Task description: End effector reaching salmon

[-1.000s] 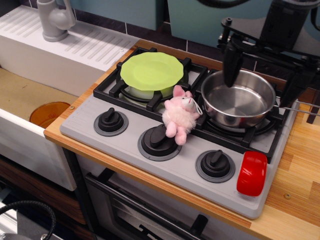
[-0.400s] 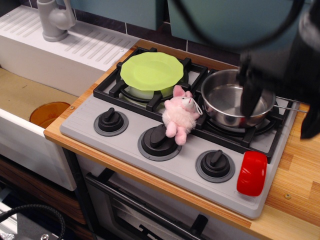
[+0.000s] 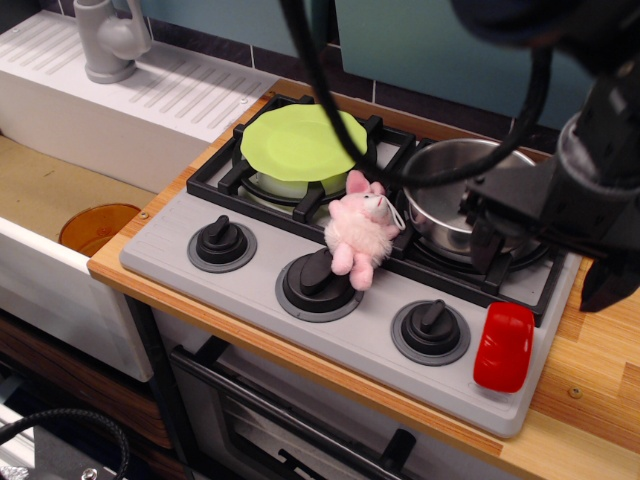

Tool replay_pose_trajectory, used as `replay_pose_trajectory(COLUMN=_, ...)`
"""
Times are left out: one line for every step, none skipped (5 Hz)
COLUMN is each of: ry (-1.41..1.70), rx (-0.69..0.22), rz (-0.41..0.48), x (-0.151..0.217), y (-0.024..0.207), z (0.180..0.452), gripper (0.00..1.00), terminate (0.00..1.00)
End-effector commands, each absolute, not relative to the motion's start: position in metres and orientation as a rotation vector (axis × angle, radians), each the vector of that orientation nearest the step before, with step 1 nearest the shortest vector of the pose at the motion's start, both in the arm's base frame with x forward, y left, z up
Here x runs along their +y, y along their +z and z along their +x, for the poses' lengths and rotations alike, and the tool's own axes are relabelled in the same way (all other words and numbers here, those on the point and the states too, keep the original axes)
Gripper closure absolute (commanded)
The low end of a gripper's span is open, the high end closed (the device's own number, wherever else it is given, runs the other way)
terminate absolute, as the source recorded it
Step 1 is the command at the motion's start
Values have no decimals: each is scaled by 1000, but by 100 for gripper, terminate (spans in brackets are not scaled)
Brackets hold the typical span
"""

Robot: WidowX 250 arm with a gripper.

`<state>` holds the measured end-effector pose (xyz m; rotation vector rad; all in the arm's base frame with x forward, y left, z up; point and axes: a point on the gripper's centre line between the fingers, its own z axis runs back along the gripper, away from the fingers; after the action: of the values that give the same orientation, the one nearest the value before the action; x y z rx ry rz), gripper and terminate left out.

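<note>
The salmon [image 3: 503, 346] is a small glossy red block lying at the stove's front right corner, to the right of the right knob [image 3: 431, 330]. My black gripper [image 3: 549, 268] hangs just behind and above it, over the right burner and the front of the pot. Its two dark prong fingers [image 3: 487, 250] are spread wide apart, with nothing between them. The gripper is not touching the red block. The bulky arm and its cables fill the upper right and hide part of the pot.
A steel pot [image 3: 447, 214] sits on the right burner and a green plate [image 3: 303, 142] on the left burner. A pink plush pig [image 3: 360, 234] lies by the middle knob [image 3: 318, 282]. A sink with an orange bowl [image 3: 97, 226] is at the left.
The gripper has come forward and down from above the pot toward the front right of the stove, closer to the red block. Nothing else has moved.
</note>
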<state>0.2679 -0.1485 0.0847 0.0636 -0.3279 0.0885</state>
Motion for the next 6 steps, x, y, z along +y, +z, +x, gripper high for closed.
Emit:
replay_pose_trajectory(ry=100, rx=-393, rz=25, x=-149, y=71, z=269, gripper=0, terminate=0)
replay_pose_trajectory(ry=101, rx=-405, rz=11, x=-149, y=58, z=270, gripper=0, terminate=0)
replay_pose_trajectory(ry=101, rx=-425, rz=-14, x=-146, y=42, z=272, gripper=0, terminate=0)
replay_pose_trajectory(ry=109, rx=-440, rz=-22, x=-147, y=30, z=273, gripper=0, terminate=0)
replay_pose_trajectory(ry=114, rx=-408, rz=-22, x=-149, y=25, z=275, gripper=0, terminate=0)
replay_pose_trajectory(ry=114, rx=-408, rz=-22, x=-149, y=25, z=275, gripper=0, terminate=0)
